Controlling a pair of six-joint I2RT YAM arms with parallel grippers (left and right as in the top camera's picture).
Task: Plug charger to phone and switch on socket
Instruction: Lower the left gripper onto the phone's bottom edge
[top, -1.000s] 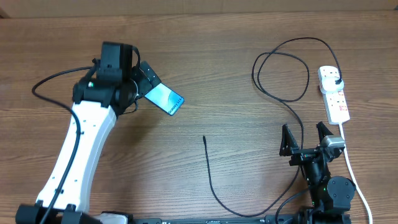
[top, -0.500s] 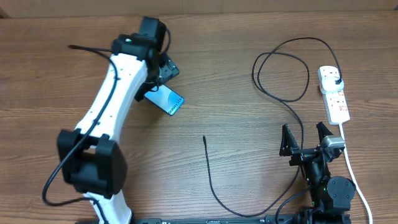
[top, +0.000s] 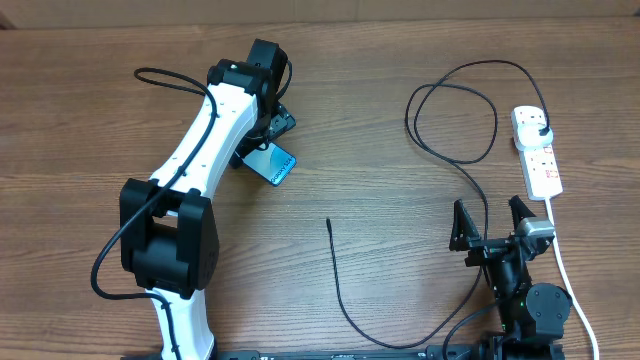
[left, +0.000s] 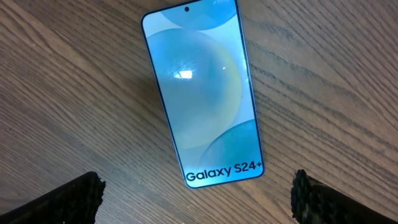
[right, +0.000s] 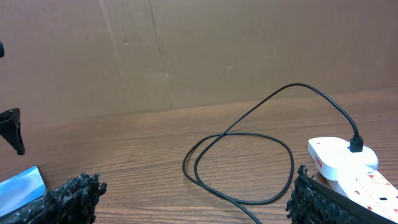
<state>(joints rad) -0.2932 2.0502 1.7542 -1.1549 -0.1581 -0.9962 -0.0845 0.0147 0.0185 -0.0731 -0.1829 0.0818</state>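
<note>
Left hand (left: 199, 204) has come down and now hovers over the phone (left: 202, 93). Its fingers are spread wide and empty, one on each side of the labelled end. The phone lies flat, screen up, unmoved. The charger (top: 330, 235) lies mid-table, its tip well apart from the phone. The right hand (top: 490, 222) waits open near the socket (top: 537, 150). A phone grasp seems to be lining up; plugging has not begun.
</note>
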